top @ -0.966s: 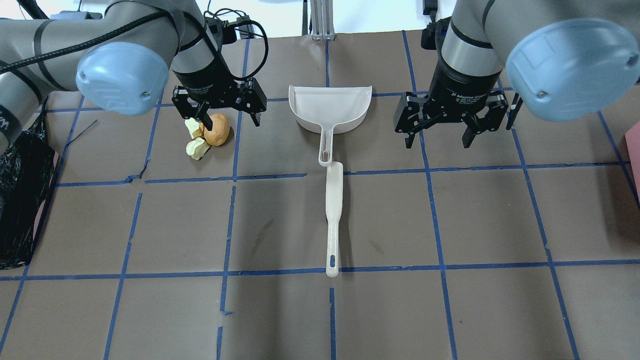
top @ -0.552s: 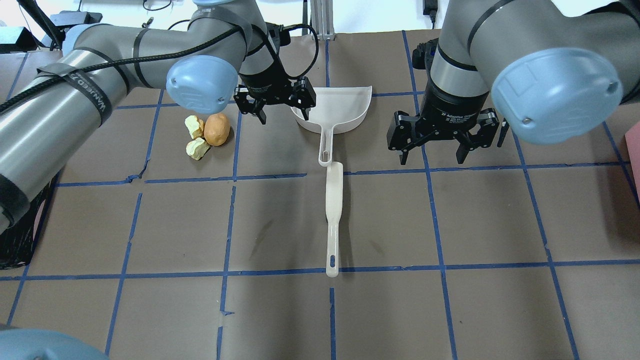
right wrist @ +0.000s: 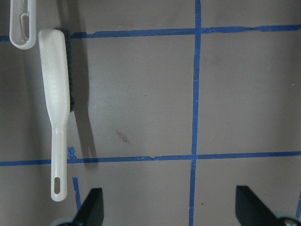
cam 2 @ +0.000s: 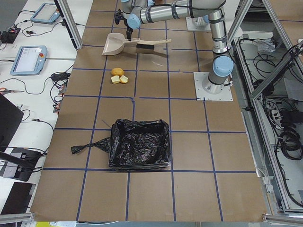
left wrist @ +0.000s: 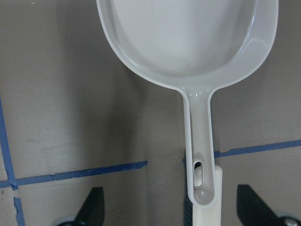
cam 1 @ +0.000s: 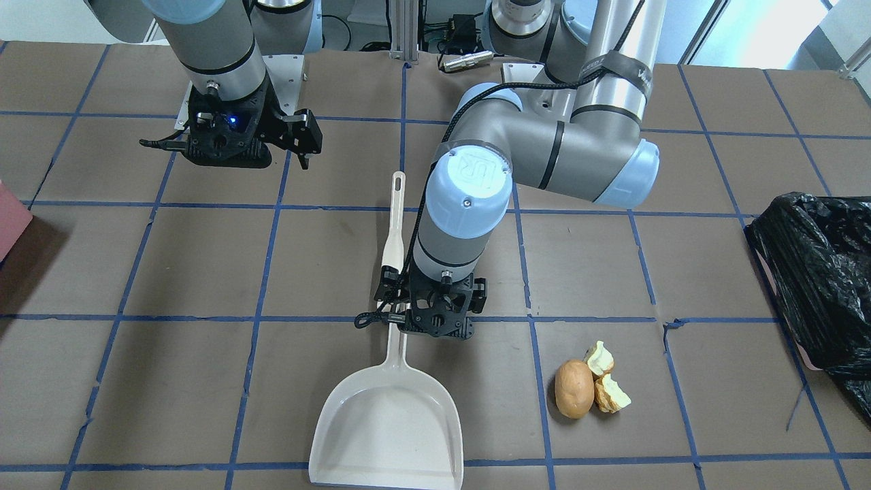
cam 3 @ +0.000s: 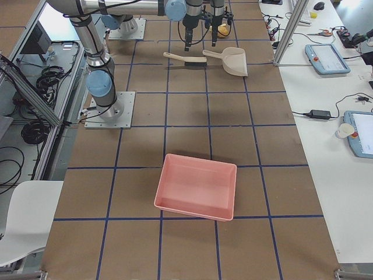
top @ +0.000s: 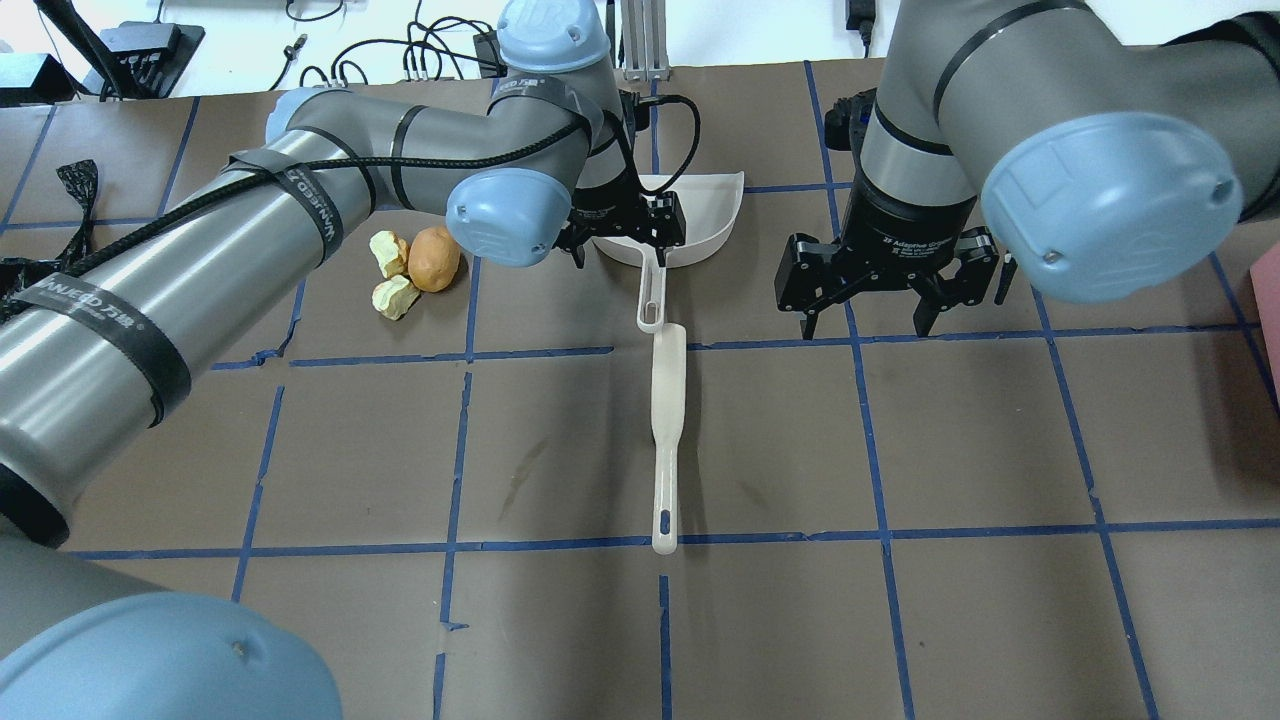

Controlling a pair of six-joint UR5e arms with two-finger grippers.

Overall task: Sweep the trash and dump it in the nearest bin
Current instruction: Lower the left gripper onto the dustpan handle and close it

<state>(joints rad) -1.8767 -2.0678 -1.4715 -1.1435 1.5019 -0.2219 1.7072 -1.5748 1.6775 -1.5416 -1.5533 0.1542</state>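
While left gripper (left wrist: 172,209) and right gripper (right wrist: 169,207) both gape wide, white plastic dustpan (left wrist: 188,37) handle (left wrist: 198,136) lies beneath left jaws, long axis crossing their closing line, off-centre.

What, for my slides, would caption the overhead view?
Open left gripper over the dustpan handle, open right gripper beside it, trash unswept.

The trash (cam 1: 575,389) is a small pile of three bits. One is a brown, round lump like a potato (top: 434,259). Two pale yellow torn chunks (top: 388,254) lie right beside it, touching it. The pile sits on the brown tabletop (top: 560,440). The bin with the shiny, crinkly black plastic bag (cam 2: 139,149) stands open, well apart from the pile, on the robot's left side.
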